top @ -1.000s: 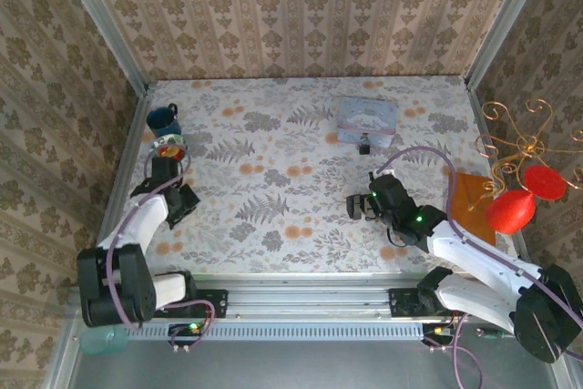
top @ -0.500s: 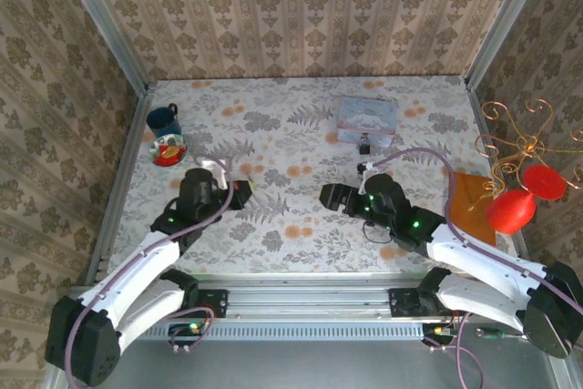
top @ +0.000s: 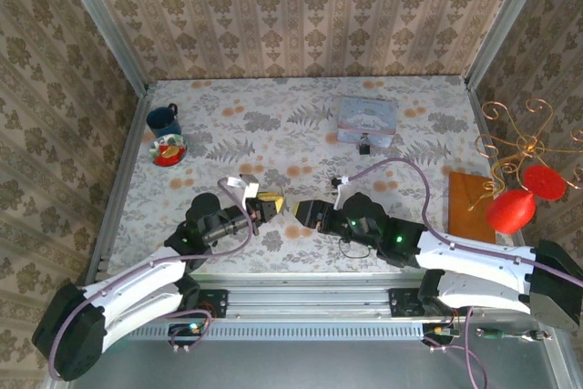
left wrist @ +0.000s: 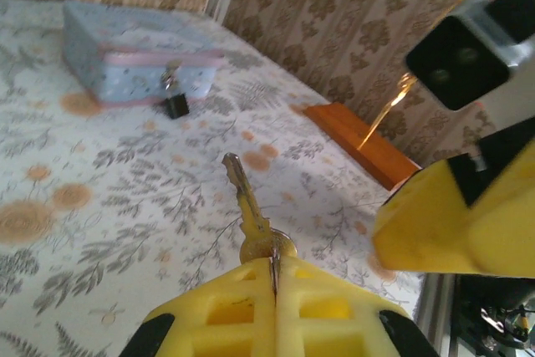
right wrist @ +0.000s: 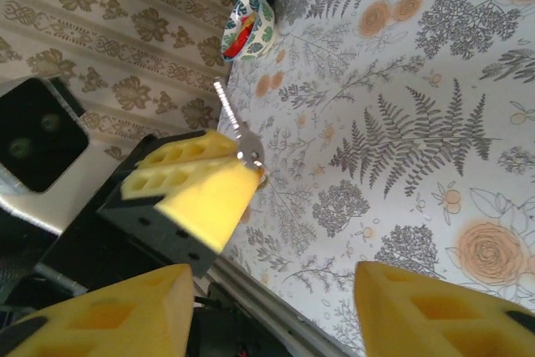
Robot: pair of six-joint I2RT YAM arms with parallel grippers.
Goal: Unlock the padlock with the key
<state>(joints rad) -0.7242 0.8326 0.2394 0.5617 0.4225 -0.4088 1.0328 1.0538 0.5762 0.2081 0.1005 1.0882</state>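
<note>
A: What stands at the left of the floral table [top: 301, 107]?

B: A dark blue mug [top: 163, 118] sits in the far left corner; what it holds cannot be told. Just nearer is a small patterned bowl [top: 168, 149] with something red in it.

A: And the other container?

B: Toward the far right lies a pale blue-grey rectangular tin [top: 366, 117], lid down, so its inside is hidden. The tiny black padlock [top: 363, 145] rests against the tin's near wall, below a small metal clasp. Whether its shackle passes through the clasp cannot be told.

A: How is the left arm posed?

B: It reaches forward and to the right from its base, above the near middle of the table. The left gripper [top: 270, 199] has its yellow pads pressed together on the head of a small metal key [left wrist: 248, 206]. The key's blade sticks out past the fingertips.

A: And the right arm?

B: It stretches leftward from its base and faces the left one. The right gripper [top: 305, 212] stands just beside the left gripper's tip. Its yellow fingers [right wrist: 109, 319] are parted with nothing between them. The key lies ahead of them, and no contact with it can be seen.

A: What is further right?

B: An orange-brown wooden board [top: 469, 204] lies by the right edge, well apart from both grippers and from the padlock.
</note>
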